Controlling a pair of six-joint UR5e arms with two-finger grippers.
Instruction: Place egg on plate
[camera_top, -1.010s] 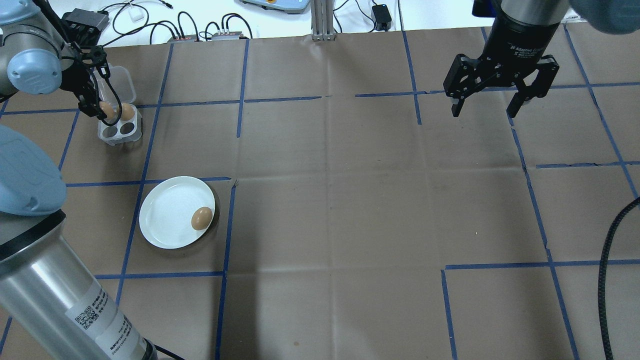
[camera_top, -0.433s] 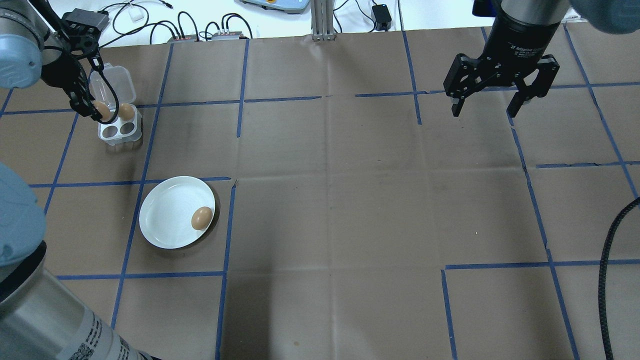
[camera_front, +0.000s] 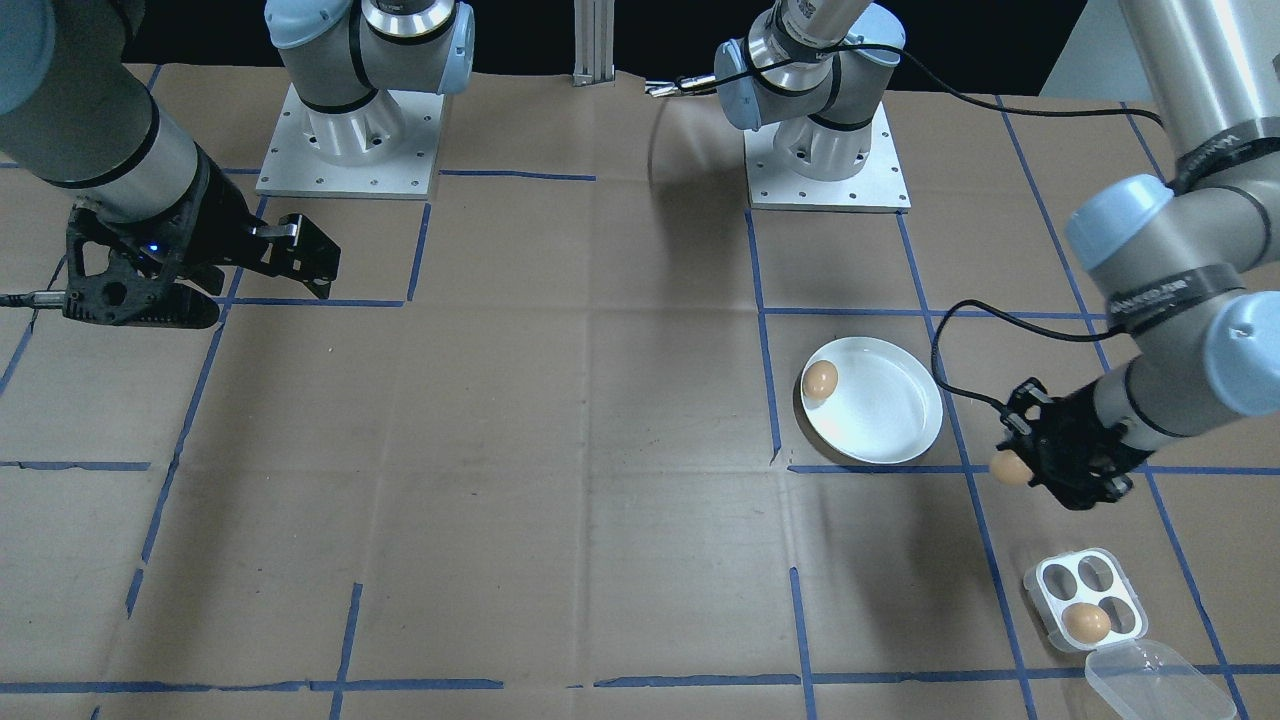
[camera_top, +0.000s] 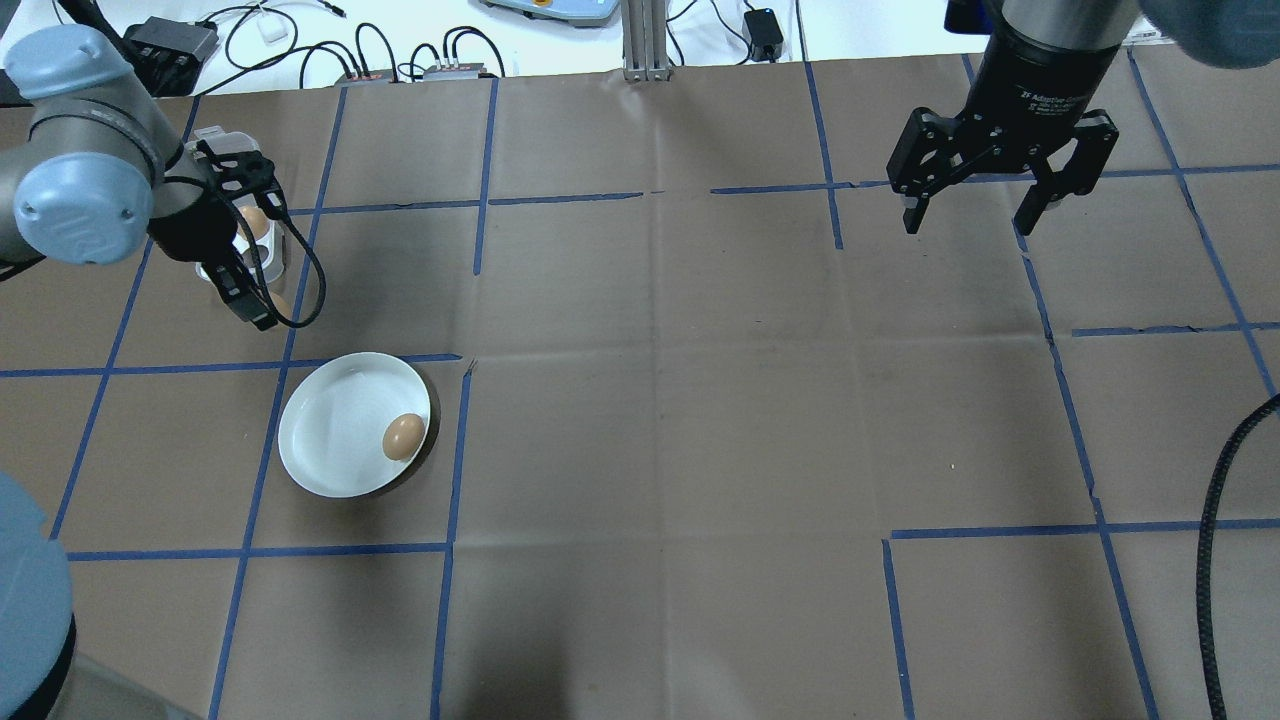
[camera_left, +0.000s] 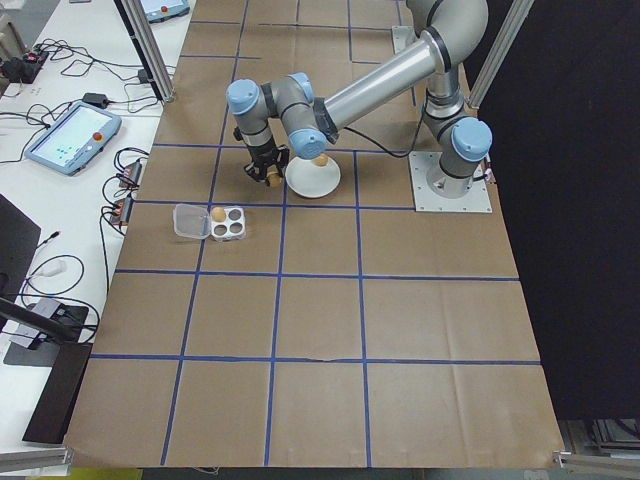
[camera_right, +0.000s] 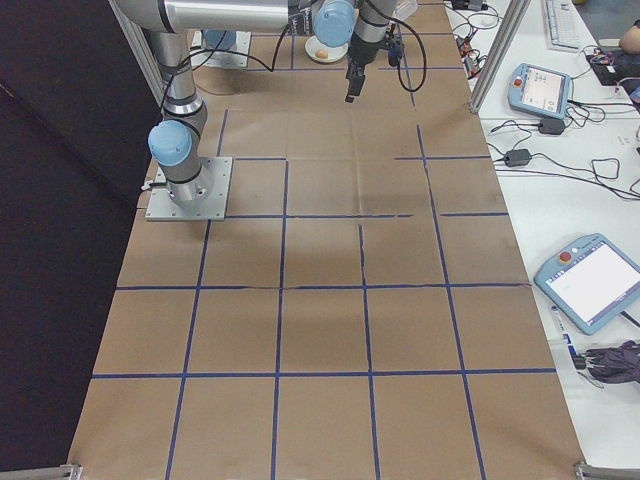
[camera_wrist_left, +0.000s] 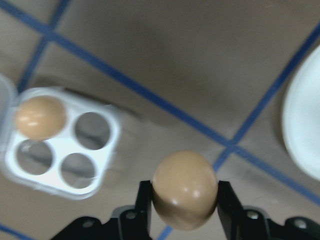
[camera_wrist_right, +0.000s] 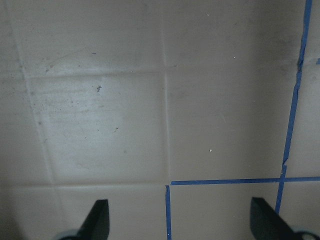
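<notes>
The white plate lies at the table's left with one brown egg on its right side. My left gripper is shut on a second brown egg and hangs above the table between the egg tray and the plate. In the left wrist view this egg sits between the two fingers, and the plate's rim shows at the right edge. My right gripper hangs open and empty far to the right.
The four-cup tray holds one more egg, and its clear lid lies open beside it. Cables and boxes lie beyond the table's far edge. Blue tape lines cross the brown paper.
My left gripper has lifted the egg away from the tray and carried it toward the plate. The right arm has not moved.
</notes>
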